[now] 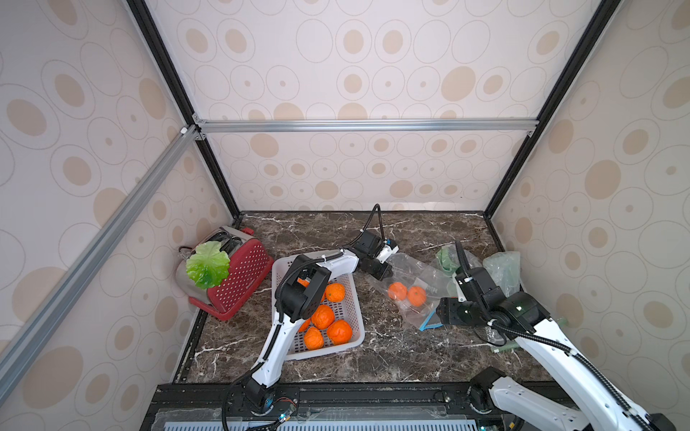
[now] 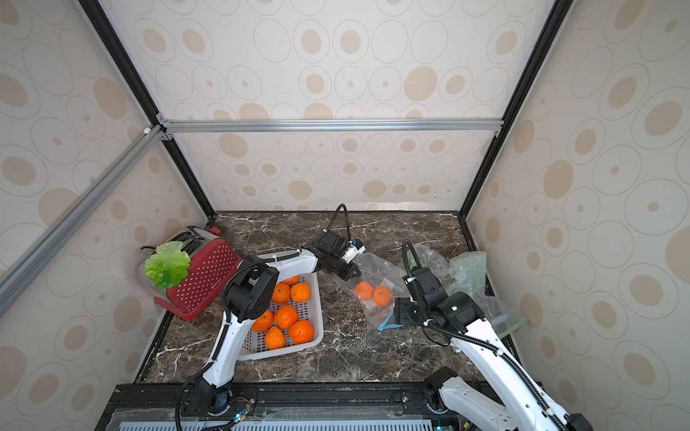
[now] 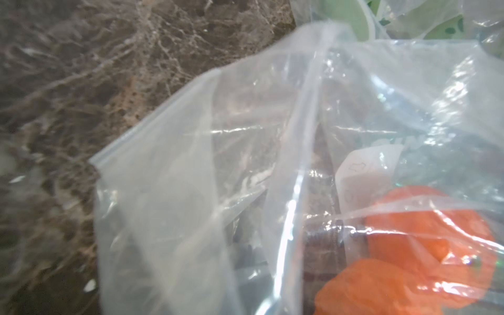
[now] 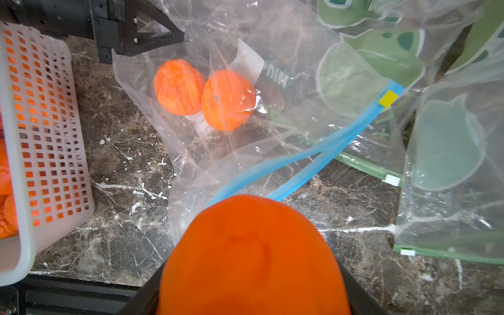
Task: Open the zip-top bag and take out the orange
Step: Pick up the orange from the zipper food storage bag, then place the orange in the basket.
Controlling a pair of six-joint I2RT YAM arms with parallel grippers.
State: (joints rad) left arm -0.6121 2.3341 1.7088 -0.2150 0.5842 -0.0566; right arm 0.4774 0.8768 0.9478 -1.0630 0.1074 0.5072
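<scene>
While the left hand (image 1: 385, 275) clamps the bag's (image 1: 410, 269) eleven-o'clock corner, the right hand (image 1: 442, 311), gripping an orange (image 4: 251, 259), should lift it clear.

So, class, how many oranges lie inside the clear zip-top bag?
2. One orange lies nearer the white basket; the other orange touches it, nearer the blue zipper. The bag is clear, so none seems hidden.

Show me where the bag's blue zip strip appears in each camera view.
Top views: blue zip strip at the near end of the bag.
Left wrist: not in it.
Right wrist: the strip runs between the held orange and the two oranges inside the bag.
Shared landmark: those two oranges, seen in all four views.
</scene>
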